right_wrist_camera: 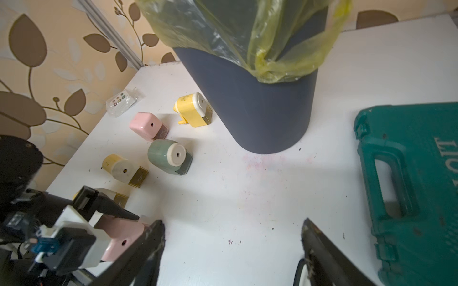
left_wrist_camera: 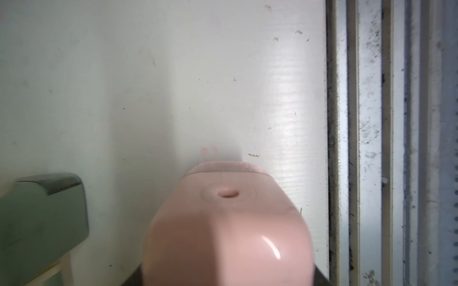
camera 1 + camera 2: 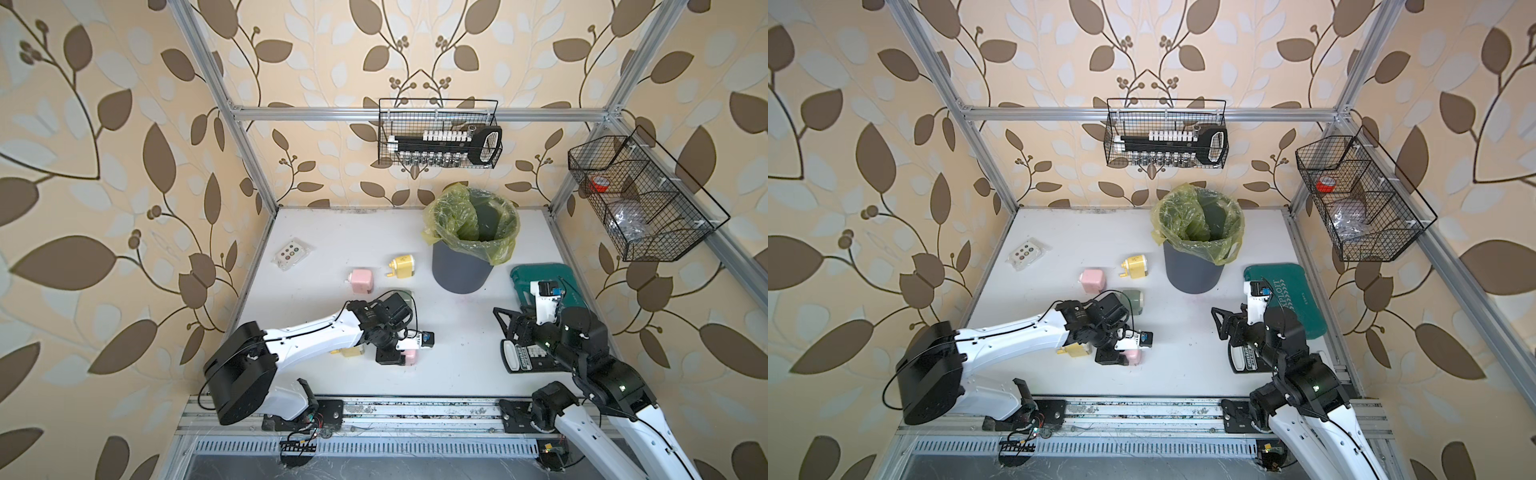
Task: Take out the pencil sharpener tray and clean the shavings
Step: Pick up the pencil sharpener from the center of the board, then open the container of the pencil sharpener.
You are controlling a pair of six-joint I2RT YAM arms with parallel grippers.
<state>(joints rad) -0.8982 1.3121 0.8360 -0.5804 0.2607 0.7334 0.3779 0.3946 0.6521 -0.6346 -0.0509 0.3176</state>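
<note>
Held sharpener (image 2: 223,235), pink, fills the near field of the left wrist view. The left gripper (image 3: 395,357) is clamped on it, jaws closed against its sides. Whether the unit rests on the counter (image 3: 332,232) or sits just above it cannot be told.

Tray (image 2: 223,166): a darker pink band at the end of the held sharpener farthest from the gripper. It appears seated in the body, though the view is blurred there.

Shavings (image 2: 253,155): one thin curl and scattered flecks on the counter just beyond the tray. The front rail (image 2: 366,123) alongside the counter edge carries dark specks.

Right gripper (image 1: 233,222): jaws spread wide, grasping nothing, above bare counter. It sits between the held sharpener and the green case (image 1: 409,173), apart from the sharpener in both top views.

Farther out, in the right wrist view:
- yellow sharpener (image 1: 124,170), near the left arm
- green sharpener (image 1: 171,157), just beside it
- pink sharpener (image 1: 148,126), near the green one
- crank sharpener (image 1: 193,109), yellow, just beside the bin (image 1: 260,106)
- packet (image 1: 122,101), near the wall

The bin stands upright with a yellow liner (image 1: 272,37) folded over its rim.
</note>
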